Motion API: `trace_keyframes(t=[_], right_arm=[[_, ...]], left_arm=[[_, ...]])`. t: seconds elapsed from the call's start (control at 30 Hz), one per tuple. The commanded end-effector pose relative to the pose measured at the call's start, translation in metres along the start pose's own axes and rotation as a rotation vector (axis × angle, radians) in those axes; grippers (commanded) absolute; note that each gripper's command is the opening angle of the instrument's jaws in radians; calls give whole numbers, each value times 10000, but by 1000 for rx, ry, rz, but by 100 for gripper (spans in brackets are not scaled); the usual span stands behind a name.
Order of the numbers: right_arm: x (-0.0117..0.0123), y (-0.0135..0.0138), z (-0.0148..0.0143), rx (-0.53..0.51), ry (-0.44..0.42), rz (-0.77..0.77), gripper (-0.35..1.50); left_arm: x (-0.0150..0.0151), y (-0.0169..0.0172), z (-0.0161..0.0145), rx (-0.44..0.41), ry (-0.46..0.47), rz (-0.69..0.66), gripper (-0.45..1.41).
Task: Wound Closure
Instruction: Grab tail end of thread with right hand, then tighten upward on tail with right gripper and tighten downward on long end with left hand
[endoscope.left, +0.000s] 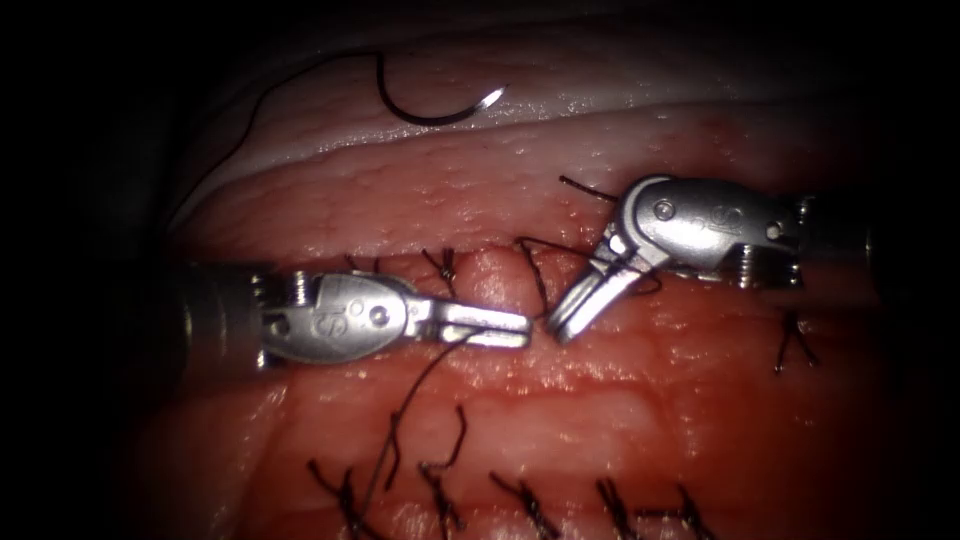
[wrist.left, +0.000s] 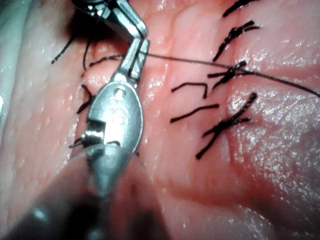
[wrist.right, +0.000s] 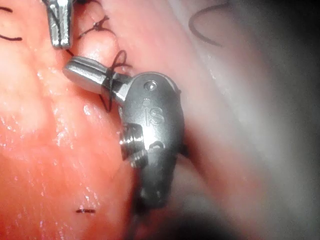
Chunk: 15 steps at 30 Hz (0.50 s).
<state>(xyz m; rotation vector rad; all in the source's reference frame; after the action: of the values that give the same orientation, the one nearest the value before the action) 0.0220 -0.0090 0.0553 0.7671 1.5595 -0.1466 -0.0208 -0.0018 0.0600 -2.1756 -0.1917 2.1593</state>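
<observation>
The curved needle (endoscope.left: 440, 112) lies free on the pale far edge of the tissue (endoscope.left: 640, 420), outside it, with its thread trailing off to the left; the needle (wrist.right: 202, 27) also shows beyond the right tool. My left tool (endoscope.left: 490, 328) is shut on the thread (endoscope.left: 415, 395), which hangs from its jaws toward the near stitches. The left tool (wrist.left: 135, 56) holds that thread (wrist.left: 225, 66) slack across the tissue. My right tool (endoscope.left: 568, 318) points at the left tool's tip, jaws shut and holding nothing. A loop of thread (endoscope.left: 612, 262) is wrapped around the right tool (wrist.right: 84, 75).
Tied stitches (endoscope.left: 440, 265) cross the cut beside both tools, and one more stitch (endoscope.left: 795, 345) sits at the right. A row of several knotted stitches (endoscope.left: 530, 500) runs along the near tissue. Red fluid wets the surface.
</observation>
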Motion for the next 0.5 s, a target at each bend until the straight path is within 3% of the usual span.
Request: trace_keyframes(t=[0.03,0.23,0.5], right_arm=[[-5,12,3,-17,18,2,-35],[-12,45,-18,-116,30,22,-35],[-25,68,-29,-154,13,30,-35]], left_arm=[[-4,2,6,-7,-5,2,-45],[16,31,10,-59,-22,7,-45],[47,74,16,-134,-29,15,-45]])
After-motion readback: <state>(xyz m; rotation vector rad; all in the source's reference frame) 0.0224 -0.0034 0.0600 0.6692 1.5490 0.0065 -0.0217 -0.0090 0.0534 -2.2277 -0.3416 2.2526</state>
